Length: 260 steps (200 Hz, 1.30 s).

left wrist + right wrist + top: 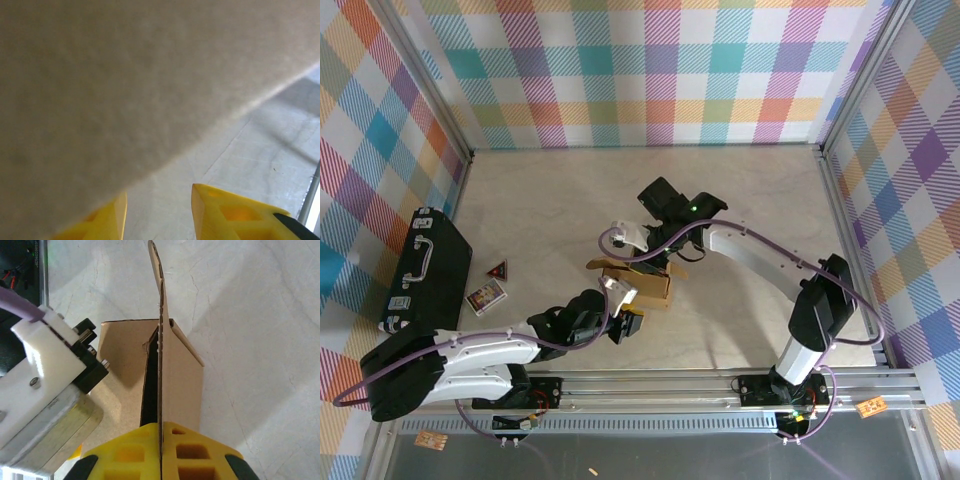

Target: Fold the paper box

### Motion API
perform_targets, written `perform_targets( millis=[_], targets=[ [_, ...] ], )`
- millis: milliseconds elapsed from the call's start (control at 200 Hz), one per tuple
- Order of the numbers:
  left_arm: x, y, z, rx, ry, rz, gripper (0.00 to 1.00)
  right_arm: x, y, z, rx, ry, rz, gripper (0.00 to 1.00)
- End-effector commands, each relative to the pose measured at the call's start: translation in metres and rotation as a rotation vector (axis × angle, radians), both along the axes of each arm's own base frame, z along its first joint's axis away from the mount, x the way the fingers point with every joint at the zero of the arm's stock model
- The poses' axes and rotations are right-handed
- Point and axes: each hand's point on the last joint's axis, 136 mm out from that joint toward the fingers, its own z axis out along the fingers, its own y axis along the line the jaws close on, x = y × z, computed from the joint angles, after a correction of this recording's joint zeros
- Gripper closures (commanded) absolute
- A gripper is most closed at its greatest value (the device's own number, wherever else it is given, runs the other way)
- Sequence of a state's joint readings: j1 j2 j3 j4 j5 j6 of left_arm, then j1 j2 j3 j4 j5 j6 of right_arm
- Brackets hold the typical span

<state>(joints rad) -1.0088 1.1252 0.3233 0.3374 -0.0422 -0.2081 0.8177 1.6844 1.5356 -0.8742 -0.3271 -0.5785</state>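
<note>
Right wrist camera gives me the right gripper [161, 432] pinched tight on a thin upright panel of the paper box [182, 375]. On the left wrist camera, my left gripper [159, 197] stands partly apart, bare table [270, 145] showing in the gap and cardboard looming just above. Overhead, the box sits mid-table between both arms.

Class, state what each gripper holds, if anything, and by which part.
The right gripper pinches the paper box by one thin flap. The left gripper holds nothing: its jaws stand apart.
</note>
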Motion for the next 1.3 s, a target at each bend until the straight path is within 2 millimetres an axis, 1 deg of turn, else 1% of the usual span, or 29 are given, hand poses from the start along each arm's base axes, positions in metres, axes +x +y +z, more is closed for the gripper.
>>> perform_targets(
  millis=[0, 75, 190, 275, 380, 535, 715, 880, 1095, 1185, 1295],
  targets=[
    [0.015, 0.007, 0.002, -0.010, -0.057, 0.066, 0.59, -0.023, -0.005, 0.010, 0.025, 0.056, 0.012, 1.00],
    [0.017, 0.006, 0.002, -0.012, -0.063, 0.072, 0.56, -0.026, -0.006, 0.005, 0.027, 0.042, 0.028, 1.00],
    [0.022, 0.006, -0.002, -0.010, -0.073, 0.096, 0.55, -0.036, -0.009, -0.005, -0.018, 0.012, 0.083, 0.99],
    [0.026, 0.007, -0.004, -0.014, -0.075, 0.120, 0.55, -0.044, -0.009, -0.006, -0.022, -0.005, 0.113, 0.98],
    [0.028, 0.010, -0.009, -0.017, -0.080, 0.142, 0.55, -0.045, -0.009, -0.009, -0.021, -0.031, 0.122, 0.98],
    [0.032, 0.015, -0.015, -0.006, -0.072, 0.184, 0.55, -0.046, -0.015, -0.020, -0.072, -0.074, 0.126, 0.97],
    [0.031, 0.019, -0.017, 0.009, -0.024, 0.213, 0.54, -0.050, -0.020, -0.028, -0.077, -0.104, 0.126, 0.96],
    [0.025, 0.019, -0.020, -0.031, 0.035, 0.222, 0.53, -0.046, -0.023, -0.037, -0.074, -0.143, 0.108, 0.96],
    [0.016, 0.020, -0.025, -0.049, 0.117, 0.225, 0.51, -0.035, -0.026, -0.056, -0.111, -0.183, 0.078, 0.95],
    [0.015, 0.027, -0.029, -0.051, 0.157, 0.274, 0.50, -0.033, -0.028, -0.066, -0.129, -0.186, 0.062, 0.94],
    [0.011, 0.036, -0.034, -0.042, 0.201, 0.313, 0.50, -0.035, -0.030, -0.077, -0.136, -0.168, 0.050, 0.94]
  ],
)
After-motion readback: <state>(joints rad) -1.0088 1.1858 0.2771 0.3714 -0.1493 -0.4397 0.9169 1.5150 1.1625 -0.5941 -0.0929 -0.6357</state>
